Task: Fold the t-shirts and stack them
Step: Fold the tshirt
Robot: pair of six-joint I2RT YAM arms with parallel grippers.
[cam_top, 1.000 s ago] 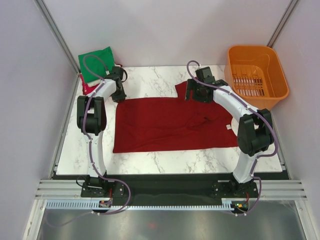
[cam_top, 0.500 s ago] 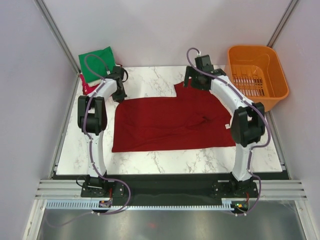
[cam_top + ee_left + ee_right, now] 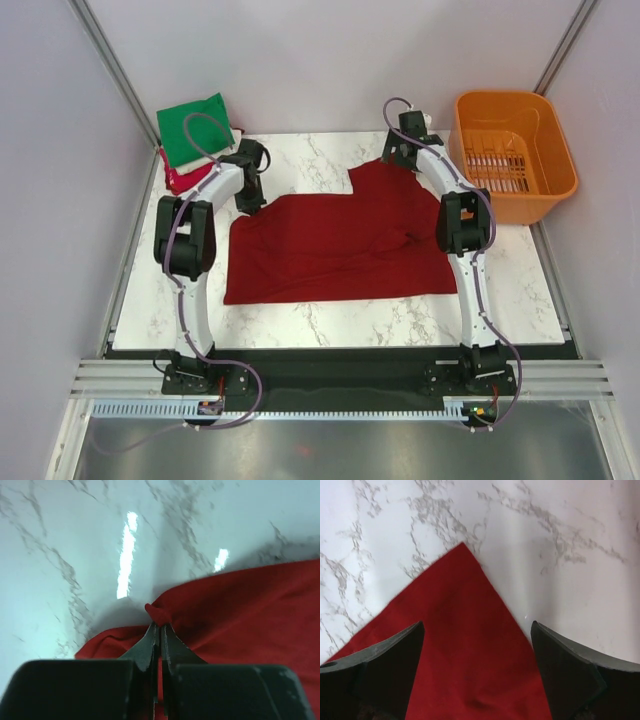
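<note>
A large dark red t-shirt (image 3: pixel 340 245) lies spread on the marble table. My left gripper (image 3: pixel 252 203) is shut on a pinch of its far left corner; the wrist view shows the cloth (image 3: pixel 160 614) bunched at the closed fingertips. My right gripper (image 3: pixel 400 160) is open above the shirt's far right corner (image 3: pixel 465 625), its jaws wide apart on either side of the cloth point. A folded green t-shirt (image 3: pixel 192 130) lies on a folded pink-red one (image 3: pixel 178 177) at the far left corner.
An orange plastic basket (image 3: pixel 512 150) stands at the far right, beside the right arm. Grey walls close in the table on three sides. Bare marble (image 3: pixel 330 325) runs along the near edge in front of the shirt.
My right gripper has moved farther back and right to the shirt's far right corner. My left gripper has shifted a little right and nearer, pulling the left corner of the shirt with it.
</note>
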